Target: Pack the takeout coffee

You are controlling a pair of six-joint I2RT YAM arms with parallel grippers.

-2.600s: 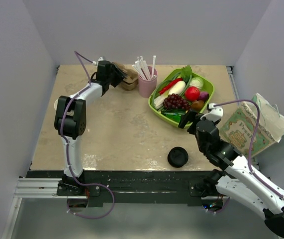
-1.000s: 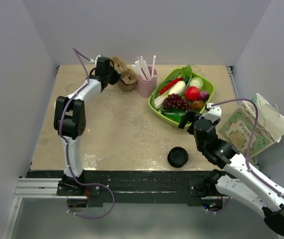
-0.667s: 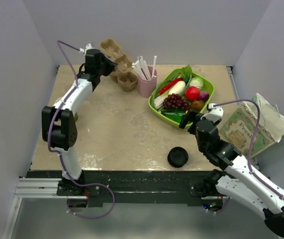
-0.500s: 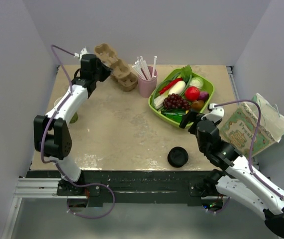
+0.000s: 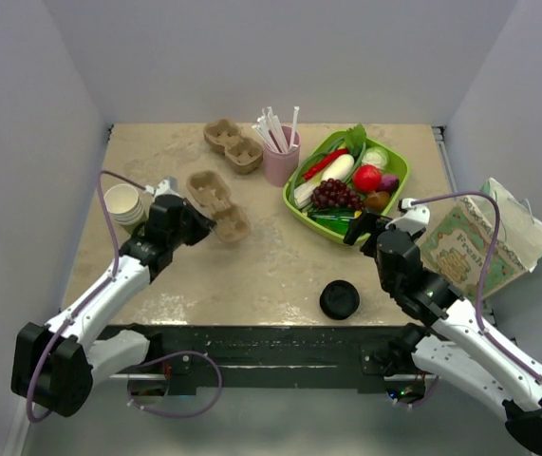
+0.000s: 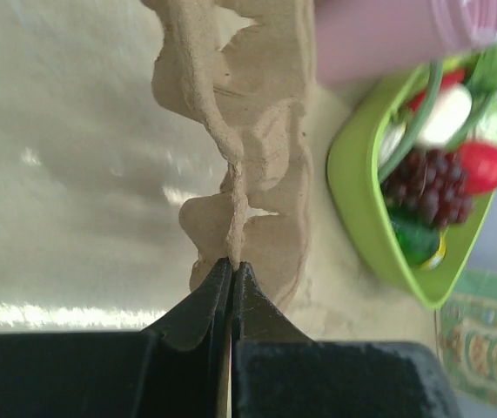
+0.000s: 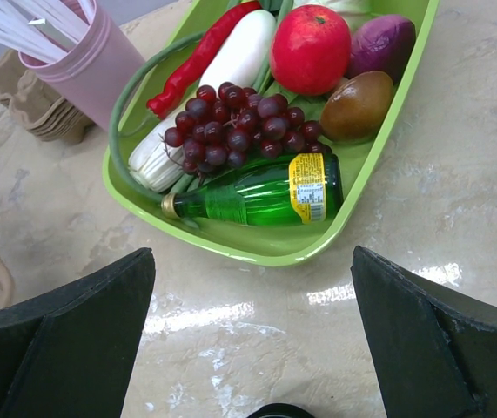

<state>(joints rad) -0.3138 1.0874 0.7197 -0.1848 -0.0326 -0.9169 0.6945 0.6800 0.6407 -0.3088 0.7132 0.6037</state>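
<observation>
My left gripper (image 5: 195, 222) (image 6: 231, 261) is shut on the thin rim of a brown pulp cup carrier (image 5: 215, 203) (image 6: 257, 131), over the table's left-middle. Whether the carrier rests on the table I cannot tell. A round black lidded item (image 5: 340, 300) sits near the front edge. Only its black top shows, so I cannot tell if it is the takeout coffee or just lids. My right gripper (image 5: 361, 229) (image 7: 252, 252) stands wide open and empty, between that black item and the green tray (image 5: 301, 220) (image 7: 257, 252).
More pulp carriers (image 5: 232, 147) are stacked at the back. Beside them is a pink cup of straws (image 5: 281, 157) (image 7: 100, 65). White lidless paper cups (image 5: 124, 202) stand at the left edge. The tray holds grapes, a green bottle and vegetables. A printed paper bag (image 5: 468, 242) lies off the right side.
My left arm has swung from the carrier stack at the back down to the front left, carrying one carrier pinched in its jaws. The right arm has stayed put.
</observation>
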